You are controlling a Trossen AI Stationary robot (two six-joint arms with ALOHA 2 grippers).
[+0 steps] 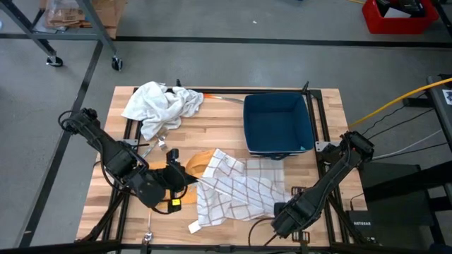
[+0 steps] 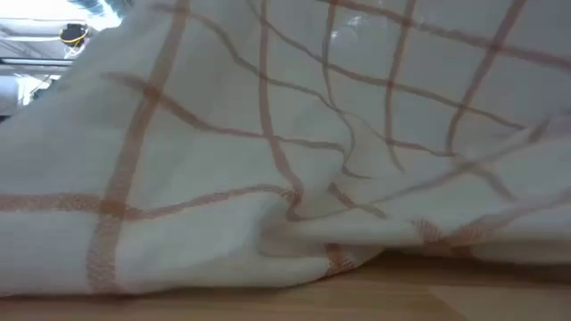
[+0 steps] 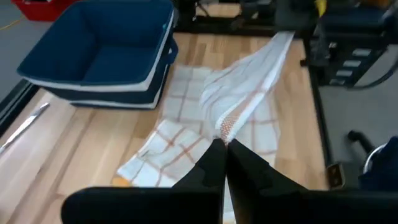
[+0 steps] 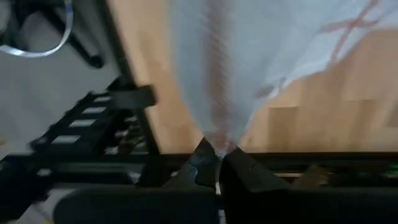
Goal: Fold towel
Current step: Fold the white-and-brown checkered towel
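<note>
White-and-orange checked towel (image 1: 236,187) lies rumpled on the wooden table (image 1: 226,134), just in front of the dark blue bin (image 1: 277,124). Both grippers have pinched it: the left gripper (image 3: 222,144) is clenched on one bunched edge, the right gripper (image 4: 216,154) clamped on the near-right corner, so the cloth stretches between them. Holding two points this way likely lets the arms lift and spread it for a fold. A crumpled white cloth (image 1: 161,106) sits well apart.

On the table (image 1: 325,106), the checked towel (image 1: 240,187) lies before the bin (image 1: 277,125), right of the crumpled cloth (image 1: 161,104).
</note>
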